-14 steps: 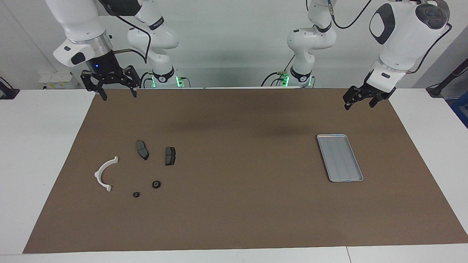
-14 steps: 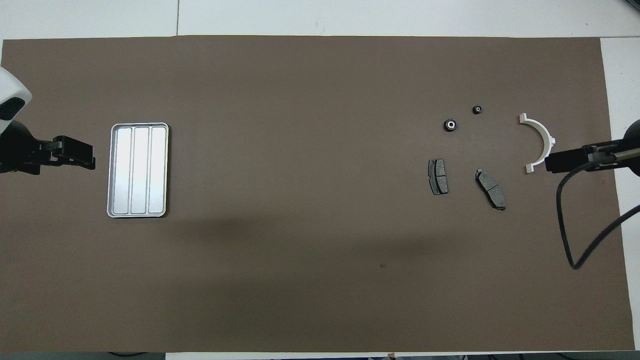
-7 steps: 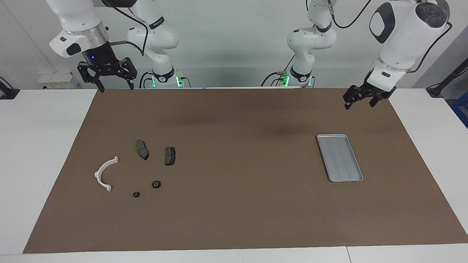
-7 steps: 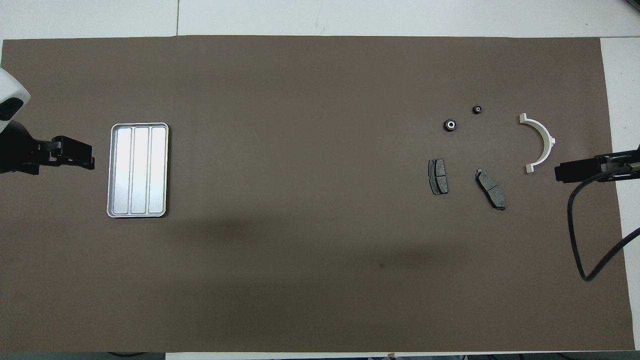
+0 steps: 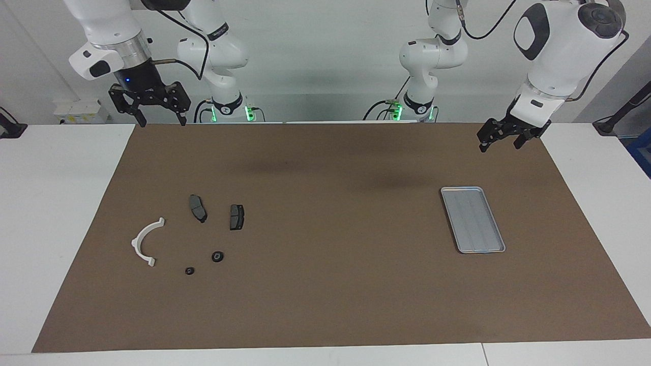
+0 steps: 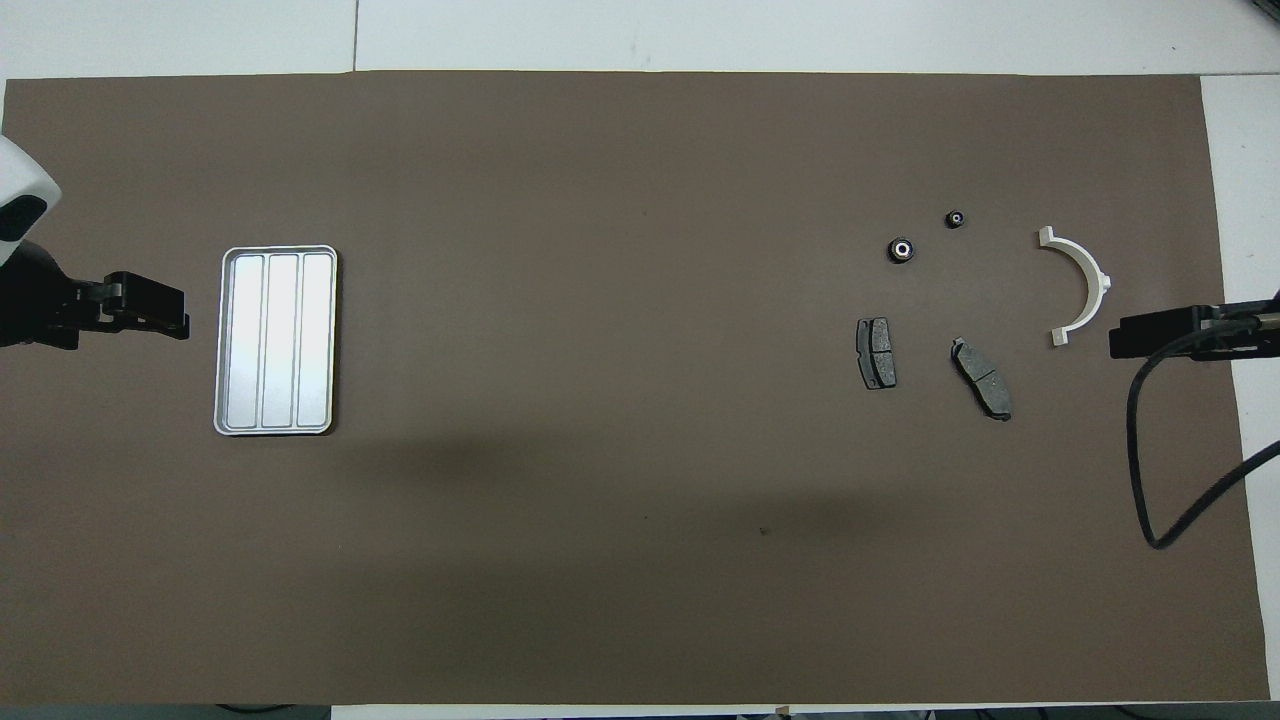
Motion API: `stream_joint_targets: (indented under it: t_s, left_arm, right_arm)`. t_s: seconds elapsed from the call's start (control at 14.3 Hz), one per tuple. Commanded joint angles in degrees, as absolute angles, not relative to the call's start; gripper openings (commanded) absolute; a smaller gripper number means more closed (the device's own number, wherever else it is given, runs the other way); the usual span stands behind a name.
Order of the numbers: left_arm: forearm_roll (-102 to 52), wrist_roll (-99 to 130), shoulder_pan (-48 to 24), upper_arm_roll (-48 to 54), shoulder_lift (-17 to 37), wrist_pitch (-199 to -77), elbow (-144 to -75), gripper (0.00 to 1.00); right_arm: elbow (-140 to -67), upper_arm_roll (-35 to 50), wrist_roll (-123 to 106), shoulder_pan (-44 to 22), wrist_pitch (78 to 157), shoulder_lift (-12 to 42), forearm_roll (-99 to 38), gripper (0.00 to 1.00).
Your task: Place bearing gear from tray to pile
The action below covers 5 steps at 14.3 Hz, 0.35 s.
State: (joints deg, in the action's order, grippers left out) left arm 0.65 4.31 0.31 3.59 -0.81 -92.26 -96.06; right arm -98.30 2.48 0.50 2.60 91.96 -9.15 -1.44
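The tray [image 5: 473,219] lies flat on the brown mat [image 5: 335,305] toward the left arm's end of the desk [image 5: 51,203]. It holds nothing.

Two bearing gears rest on the mat toward the right arm's end, among the pile. The larger bearing gear [image 5: 217,256] and the smaller bearing gear [image 5: 189,270] sit apart from each other. Both lie farther from the robots than the two brake pads [image 5: 198,208] and just beside the white bracket [image 5: 146,242]. No part touches another.

The left pincer [image 5: 501,140] hangs over the mat about midway between front and back, above the end where the tray lies. Its fingers stand apart and hold nothing. The right pincer [image 5: 158,110] hangs high over the mat about midway between front and back at the pile's end. Its fingers stand apart and hold nothing.

Step in hand, as judged: the transfer appears complete. Both gears lie with the pile, the tray is bare, and both arms are raised clear.

Next move, as judged: no further pick is called for. If another gear were assigned, it would first have to be present on the tray. Otherwise the arms only need to wait clear of the parts.
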Motion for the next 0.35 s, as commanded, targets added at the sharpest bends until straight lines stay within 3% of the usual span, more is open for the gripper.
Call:
stream_joint_targets:
  t_s: [0.0,0.28]
  left_arm:
    - [0.6,3.9,-0.4,2.9,-2.2,-91.8,-97.2,1.0]
    - [0.6,3.9,-0.4,2.9,-2.2,-91.7,-97.2,1.0]
  right_arm:
    - [-98.0,2.7,1.1,3.3,91.6,-9.2,-1.8,1.0]
    - [-98.0,2.9,1.2,3.3,91.3,-9.3,-1.8,1.0]
